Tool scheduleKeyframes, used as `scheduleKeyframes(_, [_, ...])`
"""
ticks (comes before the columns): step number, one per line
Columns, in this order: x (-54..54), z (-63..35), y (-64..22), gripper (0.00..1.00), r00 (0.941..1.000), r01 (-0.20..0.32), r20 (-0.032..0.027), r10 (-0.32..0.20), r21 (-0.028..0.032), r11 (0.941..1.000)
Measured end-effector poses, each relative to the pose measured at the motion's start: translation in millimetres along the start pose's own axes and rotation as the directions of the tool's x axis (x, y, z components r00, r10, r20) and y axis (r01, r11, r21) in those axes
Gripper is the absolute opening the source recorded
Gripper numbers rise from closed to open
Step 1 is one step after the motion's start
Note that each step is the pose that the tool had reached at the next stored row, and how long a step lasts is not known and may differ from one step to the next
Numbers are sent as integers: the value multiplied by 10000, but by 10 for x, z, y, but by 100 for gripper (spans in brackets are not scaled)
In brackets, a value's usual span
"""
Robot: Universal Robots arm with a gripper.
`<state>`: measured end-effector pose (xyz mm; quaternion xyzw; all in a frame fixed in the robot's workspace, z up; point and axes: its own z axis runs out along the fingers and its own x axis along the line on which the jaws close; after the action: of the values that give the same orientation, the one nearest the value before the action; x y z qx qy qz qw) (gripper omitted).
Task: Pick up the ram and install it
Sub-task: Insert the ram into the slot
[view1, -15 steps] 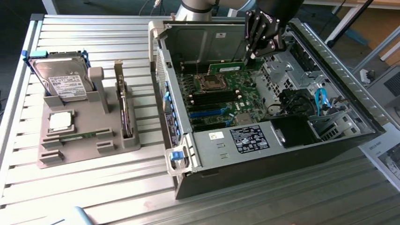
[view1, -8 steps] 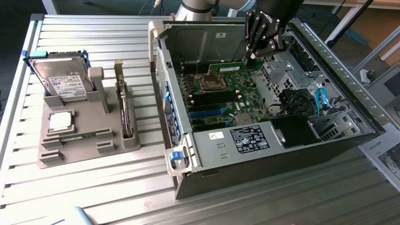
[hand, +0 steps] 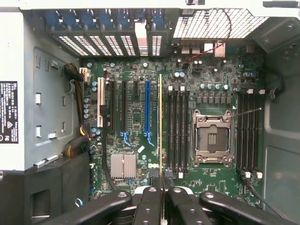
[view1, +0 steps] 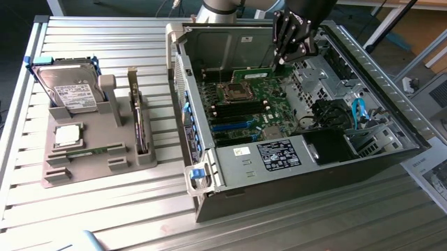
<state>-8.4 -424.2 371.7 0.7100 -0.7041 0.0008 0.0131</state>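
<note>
The ram (hand: 160, 131) shows edge-on in the wrist view as a thin yellow-green strip running out from between my fingers. My gripper (hand: 161, 193) is shut on its near end. The stick hangs over the green motherboard (hand: 136, 154), just beside the row of black memory slots (hand: 178, 131) that flank the silver processor socket (hand: 212, 138). Whether it touches the board, I cannot tell. In the exterior view my gripper (view1: 281, 58) points down into the open computer case (view1: 335, 157), above the far part of the motherboard (view1: 244, 107).
A grey parts tray (view1: 84, 157) at the exterior view's left holds a hard drive (view1: 66, 89), a square processor chip (view1: 68, 136) and an upright card (view1: 140, 125). Case walls, a drive cage (view1: 328, 78) and cables (view1: 359, 112) crowd the board.
</note>
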Motion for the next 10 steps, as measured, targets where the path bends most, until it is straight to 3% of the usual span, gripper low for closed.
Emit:
scheduleKeyframes(5, [-73, 6, -6, 12, 10000, 1, -1, -1, 0, 10000])
scheduleKeyframes(10, [-75, 7, -12, 12, 9999, -162, 1, 162, -4, 9999])
